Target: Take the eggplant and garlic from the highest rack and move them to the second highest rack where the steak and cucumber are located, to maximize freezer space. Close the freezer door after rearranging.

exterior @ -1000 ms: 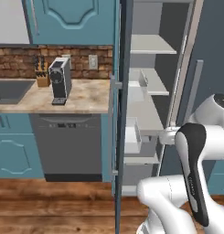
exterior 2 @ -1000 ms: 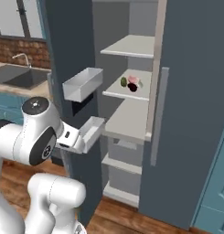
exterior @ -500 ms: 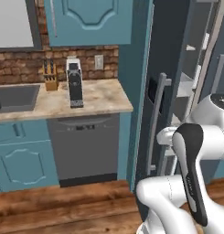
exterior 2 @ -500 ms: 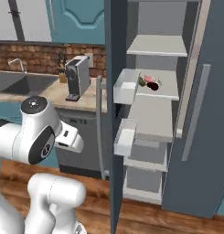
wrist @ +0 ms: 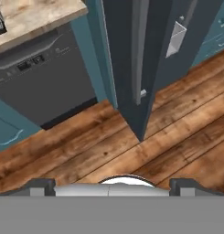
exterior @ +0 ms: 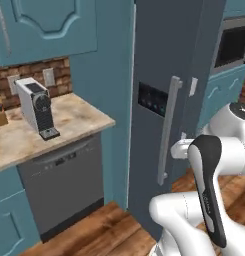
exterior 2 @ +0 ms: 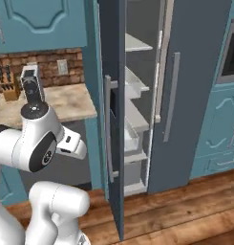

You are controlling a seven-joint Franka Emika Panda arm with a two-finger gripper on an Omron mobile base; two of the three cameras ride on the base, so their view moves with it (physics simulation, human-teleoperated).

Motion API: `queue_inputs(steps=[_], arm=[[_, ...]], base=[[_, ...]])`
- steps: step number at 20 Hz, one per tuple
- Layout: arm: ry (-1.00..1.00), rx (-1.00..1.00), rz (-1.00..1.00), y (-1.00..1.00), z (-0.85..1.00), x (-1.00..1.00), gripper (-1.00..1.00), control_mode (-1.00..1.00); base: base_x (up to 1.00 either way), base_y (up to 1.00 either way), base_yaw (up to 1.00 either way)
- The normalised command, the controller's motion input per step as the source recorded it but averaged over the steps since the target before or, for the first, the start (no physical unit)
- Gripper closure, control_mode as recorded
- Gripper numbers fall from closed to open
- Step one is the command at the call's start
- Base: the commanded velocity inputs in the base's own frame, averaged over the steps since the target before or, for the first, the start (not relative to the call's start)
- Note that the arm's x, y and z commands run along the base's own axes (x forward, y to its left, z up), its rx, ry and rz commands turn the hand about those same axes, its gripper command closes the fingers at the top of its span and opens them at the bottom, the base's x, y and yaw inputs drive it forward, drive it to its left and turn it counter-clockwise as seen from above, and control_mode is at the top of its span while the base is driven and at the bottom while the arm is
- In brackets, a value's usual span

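The freezer door (exterior 2: 112, 119) stands partly open at the centre of the right base view, its dark slab edge-on with a long grey handle (exterior 2: 108, 129) on its face, and behind it a narrow slice of the freezer interior shows white racks (exterior 2: 136, 44) stacked one above another. From this angle the eggplant, garlic, steak and cucumber cannot be made out on any rack. In the left base view the same door (exterior: 169, 100) fills the centre, its handle (exterior: 167, 131) running down the middle. To the left in that view, a coffee machine (exterior: 38, 107) sits on the pale stone tabletop (exterior: 69, 120), with a grey dishwasher (exterior: 61, 187) beneath. In the hand view the gripper (wrist: 111, 186) lies at the bottom edge, its tips set wide apart and holding nothing, above the wooden floor (wrist: 109, 151) near the door's lower corner (wrist: 140, 128).
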Motion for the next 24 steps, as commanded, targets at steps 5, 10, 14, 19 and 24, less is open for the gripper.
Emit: queue_inputs(steps=[5, 10, 14, 19, 24], arm=[[0.00, 0.00, 0.00, 0.00, 0.00, 0.00, -1.00, 1.00], [0.00, 0.00, 0.00, 0.00, 0.00, 0.00, -1.00, 1.00], [0.00, 0.00, 0.00, 0.00, 0.00, 0.00, -1.00, 1.00], [0.00, 0.00, 0.00, 0.00, 0.00, 0.00, -1.00, 1.00], [0.00, 0.00, 0.00, 0.00, 0.00, 0.00, -1.00, 1.00]], base=[[0.29, 0.99, -0.75], [0.42, 1.00, -0.67], [0.48, 0.81, -0.55], [0.54, 0.46, -0.40], [0.64, 0.34, -0.34]])
